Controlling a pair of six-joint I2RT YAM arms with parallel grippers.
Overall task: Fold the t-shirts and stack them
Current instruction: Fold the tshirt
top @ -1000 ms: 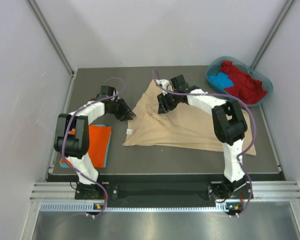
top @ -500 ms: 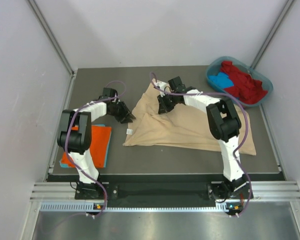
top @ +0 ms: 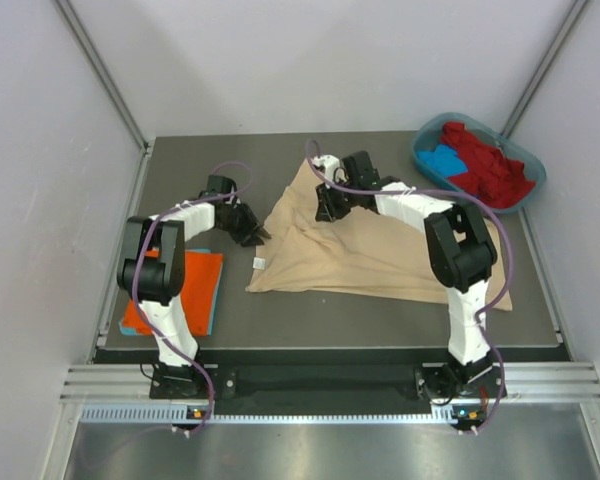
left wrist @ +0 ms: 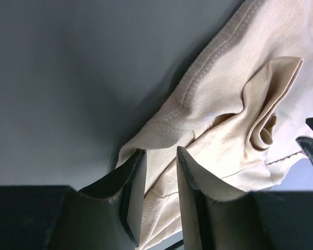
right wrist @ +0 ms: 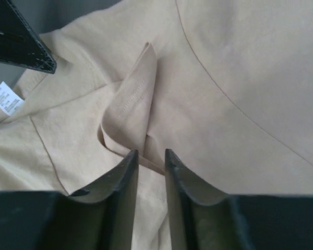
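Observation:
A beige t-shirt [top: 380, 250] lies spread and wrinkled in the middle of the table, its small white label [top: 260, 263] at the left edge. My left gripper [top: 255, 232] is at the shirt's left edge. In the left wrist view its jaws [left wrist: 160, 152] stand narrow, with the beige hem [left wrist: 208, 104] bunched between them. My right gripper [top: 327, 205] is on the shirt's far left part. In the right wrist view [right wrist: 151, 153] its jaws stand slightly open over a raised fold [right wrist: 130, 104]. A folded orange t-shirt [top: 195, 285] lies on a blue one at the left.
A teal oval tub [top: 525, 160] at the back right holds red shirts [top: 485, 165] and a blue one [top: 442, 158]. Grey walls and metal posts close in the table. The left gripper's finger [right wrist: 21, 36] shows close by in the right wrist view.
The left gripper has crept a little right and nearer, onto the shirt's left edge. The right gripper has stayed on the shirt's far left part, shifting only slightly.

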